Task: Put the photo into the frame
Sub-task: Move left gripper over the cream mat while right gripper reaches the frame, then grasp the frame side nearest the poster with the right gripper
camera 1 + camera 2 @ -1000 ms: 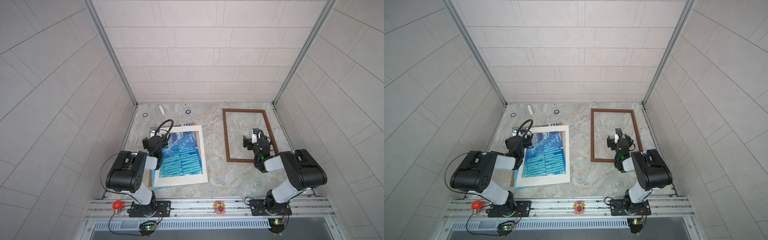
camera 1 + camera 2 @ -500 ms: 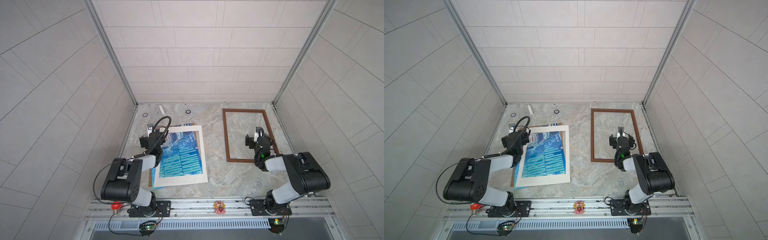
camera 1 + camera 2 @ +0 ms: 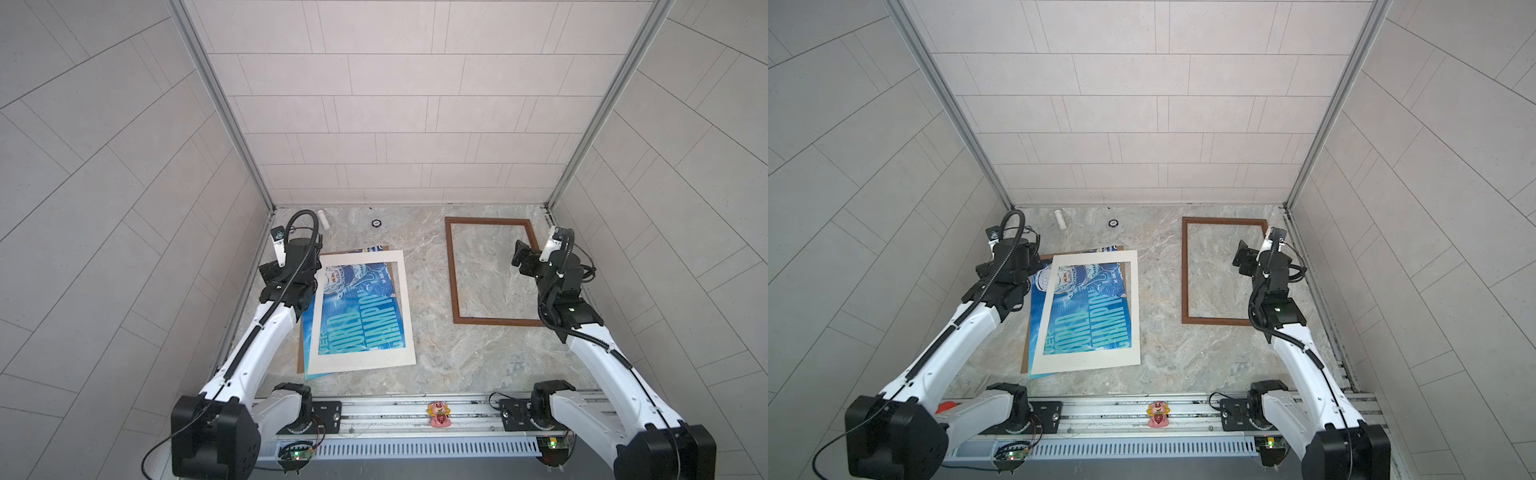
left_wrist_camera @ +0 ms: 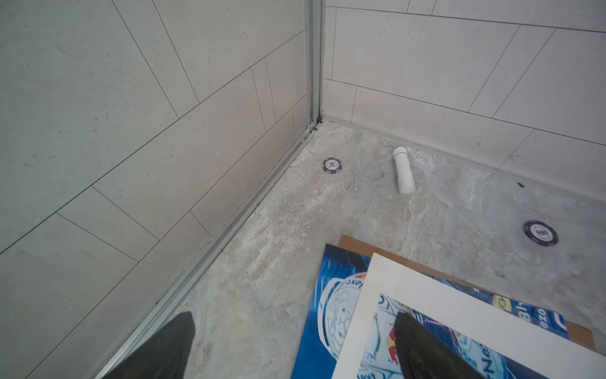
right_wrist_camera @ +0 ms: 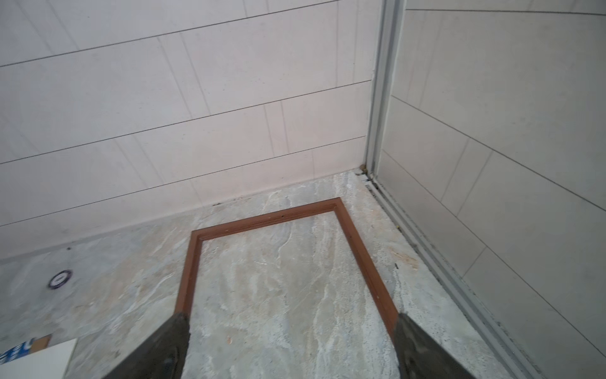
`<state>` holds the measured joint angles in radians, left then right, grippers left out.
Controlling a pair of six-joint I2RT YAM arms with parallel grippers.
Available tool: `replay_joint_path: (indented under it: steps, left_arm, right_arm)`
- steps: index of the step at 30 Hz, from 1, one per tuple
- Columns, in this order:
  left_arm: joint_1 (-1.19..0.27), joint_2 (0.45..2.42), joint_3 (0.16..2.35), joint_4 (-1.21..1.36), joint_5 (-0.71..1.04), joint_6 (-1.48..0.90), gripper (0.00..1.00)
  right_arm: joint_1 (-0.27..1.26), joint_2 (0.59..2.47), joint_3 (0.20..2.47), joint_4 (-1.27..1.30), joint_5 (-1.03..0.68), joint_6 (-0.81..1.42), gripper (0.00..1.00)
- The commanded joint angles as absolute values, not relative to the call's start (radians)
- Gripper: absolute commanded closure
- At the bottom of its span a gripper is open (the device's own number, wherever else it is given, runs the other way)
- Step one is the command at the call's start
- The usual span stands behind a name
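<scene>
Both arms have unfolded vs the earlier pics: they were folded up tight, now the forearms reach long across the floor (image 3: 457, 361). Since then the left gripper (image 4: 295, 343) has shifted toward the far left corner of the photo (image 3: 361, 316). The right gripper (image 5: 290, 344) has gone a bit further back, above the right side of the frame (image 3: 452, 270). Photo, frame, mat (image 3: 361, 360) & backing board (image 4: 355, 245) lie where they did.

On the left gripper the jaws are spread wide w/ nothing btwn them. In the left wrist view one finger (image 4: 170, 347) is over bare floor, the other over the mat/photo corner. On the right gripper the jaws are also wide apart & empty; whether a finger touches the frame, can't tell.

Count:
- 1 photo, blue w/ helmet & "WORLD CHAMPION", flat on the left half of the marble floor. It's sandwiched btwn 1 cream mat on top & 1 brown backing board below, skewed so a blue strip pokes out past the mat's left edge.
- 1 frame, dark brown wood, empty, flat on the right half, well apart from the photo.
- 2 poker chips near the floor's far edge: blue "10" chip (image 4: 332, 165) & purple "500" chip (image 4: 540, 232).
- 1 white tube (image 4: 404, 170) btwn them.
- 1 pink toy (image 3: 439, 413) on the front rail (image 3: 386, 409).
- 2 arms, 2 grippers.
</scene>
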<state>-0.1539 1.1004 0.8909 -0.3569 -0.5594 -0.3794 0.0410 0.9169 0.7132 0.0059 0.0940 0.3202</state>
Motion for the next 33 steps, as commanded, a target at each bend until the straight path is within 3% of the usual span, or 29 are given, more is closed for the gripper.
replay_joint_path:
  steps: [1,4,12,24,28,33]
  left_arm:
    - [-0.187,1.069,0.939,-0.706,-0.473,-0.528,0.02]
    - [-0.205,1.057,0.939,-0.769,-0.319,-0.561,0.1]
    - [-0.389,1.094,0.881,-0.813,-0.155,-0.606,0.19]
    - [-0.543,1.113,0.847,-0.761,-0.122,-0.617,0.22]
    - [-0.546,1.088,0.806,-0.722,-0.116,-0.629,0.24]
    - [-0.549,1.077,0.775,-0.689,-0.106,-0.636,0.23]
  right_arm:
    - [0.065,0.882,0.794,-0.355,-0.153,0.401,0.14]
    - [0.123,0.866,0.814,-0.487,-0.245,0.4,0.17]
    - [0.343,0.902,0.795,-0.591,-0.185,0.429,0.18]
    - [0.515,1.308,0.875,-0.497,0.055,0.434,0.25]
    - [0.517,1.445,0.929,-0.483,0.053,0.434,0.33]
    - [0.515,1.611,1.039,-0.524,0.032,0.434,0.35]
